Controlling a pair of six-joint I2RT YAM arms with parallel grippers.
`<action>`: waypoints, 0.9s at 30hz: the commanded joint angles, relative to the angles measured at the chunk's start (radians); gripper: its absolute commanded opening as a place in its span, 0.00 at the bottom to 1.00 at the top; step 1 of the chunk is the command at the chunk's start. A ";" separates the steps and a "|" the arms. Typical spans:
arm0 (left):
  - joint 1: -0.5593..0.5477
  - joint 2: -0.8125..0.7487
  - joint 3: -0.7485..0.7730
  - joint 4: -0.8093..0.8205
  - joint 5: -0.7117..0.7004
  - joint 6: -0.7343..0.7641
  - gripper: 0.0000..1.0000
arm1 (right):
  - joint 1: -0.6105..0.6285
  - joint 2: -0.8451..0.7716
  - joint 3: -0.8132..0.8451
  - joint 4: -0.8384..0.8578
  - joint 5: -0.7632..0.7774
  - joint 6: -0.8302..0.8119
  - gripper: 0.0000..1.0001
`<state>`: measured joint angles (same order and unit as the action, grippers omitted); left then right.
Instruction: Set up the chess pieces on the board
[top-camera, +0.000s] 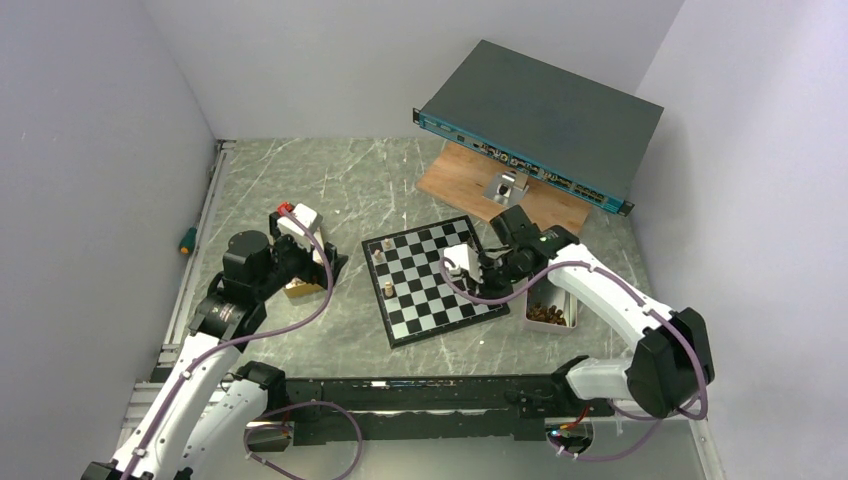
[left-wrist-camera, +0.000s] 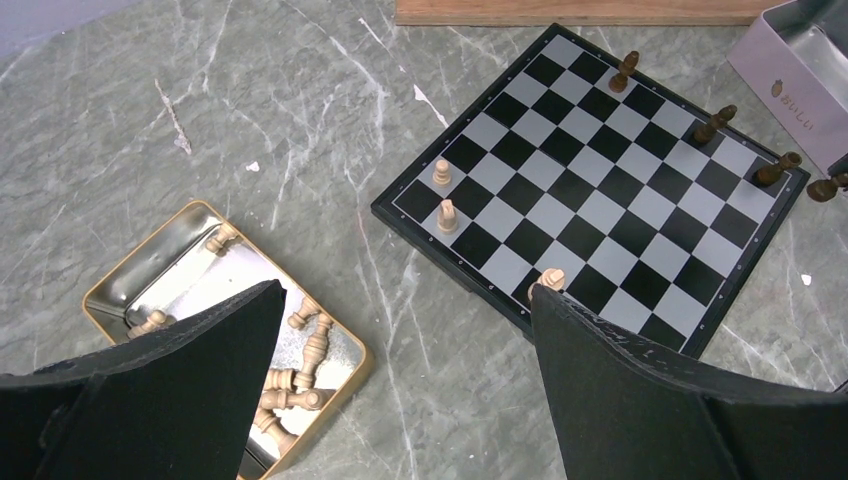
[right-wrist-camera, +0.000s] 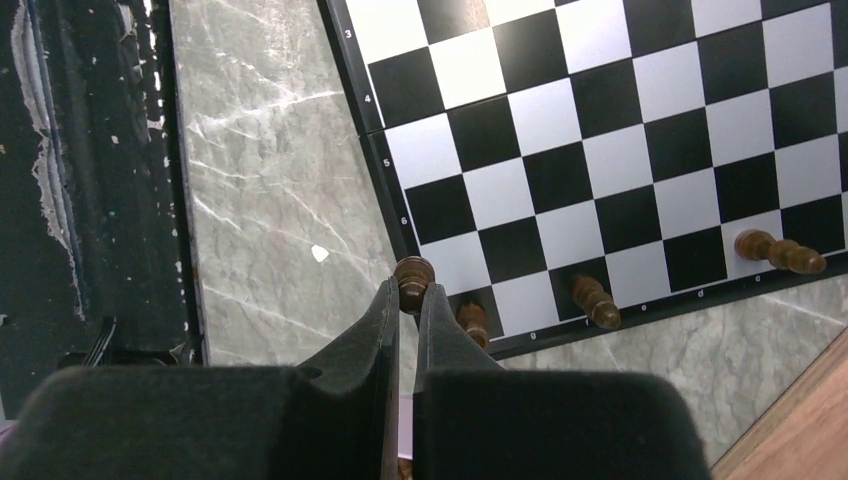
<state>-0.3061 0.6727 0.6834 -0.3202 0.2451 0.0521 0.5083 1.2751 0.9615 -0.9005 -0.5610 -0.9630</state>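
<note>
Placement in hand; my right pincer (right-wrist-camera: 408, 292) clenched on a dark piece (right-wrist-camera: 413, 270) just off the corner of the board (right-wrist-camera: 590, 235); next move calls for lowering it onto a free back-row square; left pincer (left-wrist-camera: 405, 300) hangs released.

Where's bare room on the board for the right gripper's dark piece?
The board is bare through its middle, between light pieces and dark pieces on opposite edges. Crowded: the dark edge, where the right gripper holds a dark piece.
</note>
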 joint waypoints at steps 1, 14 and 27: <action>0.011 0.008 0.013 0.022 -0.002 0.015 0.99 | 0.039 0.020 -0.006 0.072 0.031 0.033 0.00; 0.022 0.019 0.013 0.023 -0.001 0.015 0.99 | 0.072 0.052 -0.083 0.188 0.134 0.069 0.00; 0.024 0.012 0.013 0.022 0.002 0.014 0.99 | 0.077 0.066 -0.115 0.204 0.192 0.064 0.00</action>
<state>-0.2882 0.6930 0.6834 -0.3202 0.2394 0.0525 0.5797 1.3392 0.8536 -0.7296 -0.3962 -0.9085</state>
